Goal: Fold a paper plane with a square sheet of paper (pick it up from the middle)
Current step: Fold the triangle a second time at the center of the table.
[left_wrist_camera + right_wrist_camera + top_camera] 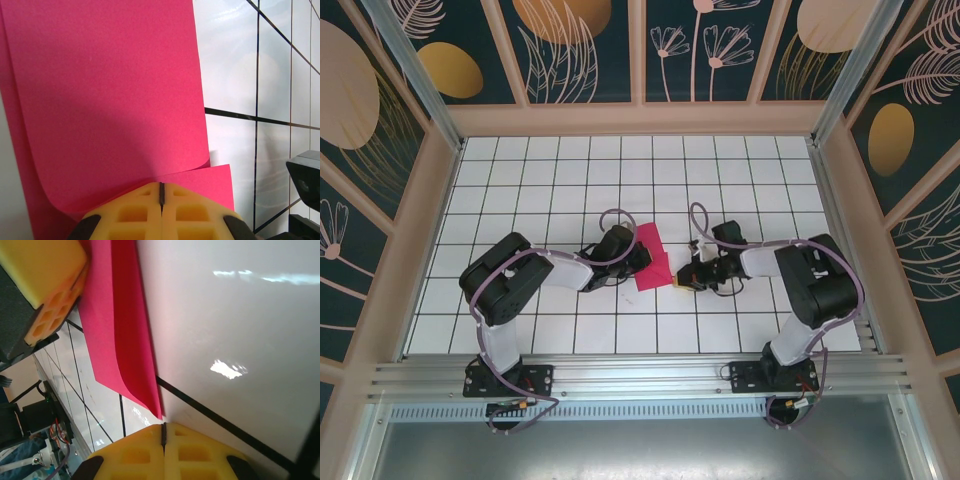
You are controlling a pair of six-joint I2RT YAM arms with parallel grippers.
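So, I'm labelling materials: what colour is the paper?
The paper is plain magenta-red, clearest in the left wrist view.

We are finding the far rows of the tabletop (620, 165) lying bare, so fingers could be passing freely there up to the back wall (640, 118). The left wall (432, 215) and right wall (840, 200) are closing in the sides. In the middle, the left gripper (642, 263) and right gripper (678, 278), both pinched closed, are crowding the square sheet of paper (651, 248) from either side, its top layer curling upward. The left arm (510, 285) and right arm (815, 280) are blocking the near outer tiles; between them the near middle tiles are lying open.
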